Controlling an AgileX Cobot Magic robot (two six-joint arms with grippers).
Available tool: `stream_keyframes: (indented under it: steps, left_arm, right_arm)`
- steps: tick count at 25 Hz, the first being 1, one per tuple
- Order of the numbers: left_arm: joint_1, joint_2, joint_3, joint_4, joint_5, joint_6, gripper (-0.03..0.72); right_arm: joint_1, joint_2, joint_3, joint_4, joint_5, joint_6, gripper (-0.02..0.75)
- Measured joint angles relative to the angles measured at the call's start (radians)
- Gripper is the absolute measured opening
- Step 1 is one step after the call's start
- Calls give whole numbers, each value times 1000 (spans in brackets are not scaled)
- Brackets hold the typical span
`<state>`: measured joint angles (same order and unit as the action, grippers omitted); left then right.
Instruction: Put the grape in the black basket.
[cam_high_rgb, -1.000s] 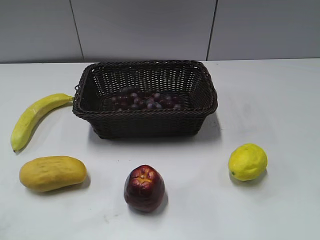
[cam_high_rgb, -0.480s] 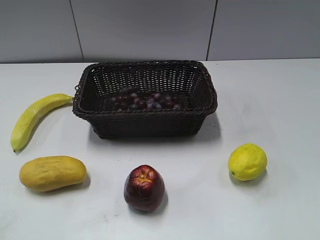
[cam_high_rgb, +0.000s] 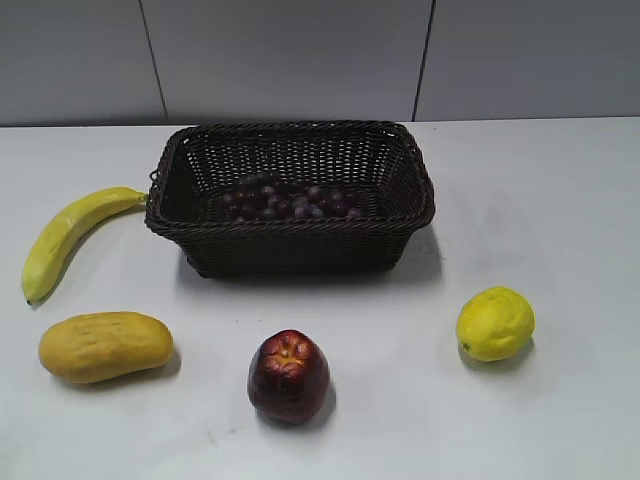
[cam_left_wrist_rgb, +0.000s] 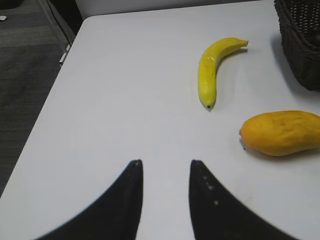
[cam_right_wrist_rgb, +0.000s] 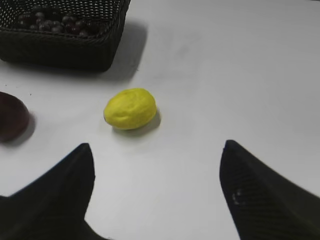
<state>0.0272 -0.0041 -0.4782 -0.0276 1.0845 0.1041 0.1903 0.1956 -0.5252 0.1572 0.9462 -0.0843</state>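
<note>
The grape, a bunch of small dark red-purple grapes, lies on the floor of the black basket at the back middle of the table. It also shows in the right wrist view inside the basket. A corner of the basket shows in the left wrist view. My left gripper is open and empty over bare table at the left. My right gripper is wide open and empty over bare table near the lemon. Neither gripper shows in the exterior view.
A banana and a mango lie left of the basket. A dark red apple sits in front of it. A lemon sits at the front right. The table's left edge shows in the left wrist view.
</note>
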Motion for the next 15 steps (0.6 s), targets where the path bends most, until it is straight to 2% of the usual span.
stream_keyframes:
  steps: [5, 15]
  left_arm:
    - [0, 0, 0, 0, 0, 0, 237]
    - [0, 0, 0, 0, 0, 0, 237]
  right_arm:
    - [0, 0, 16, 1, 79, 0, 590]
    - [0, 0, 22, -4, 90, -2, 590]
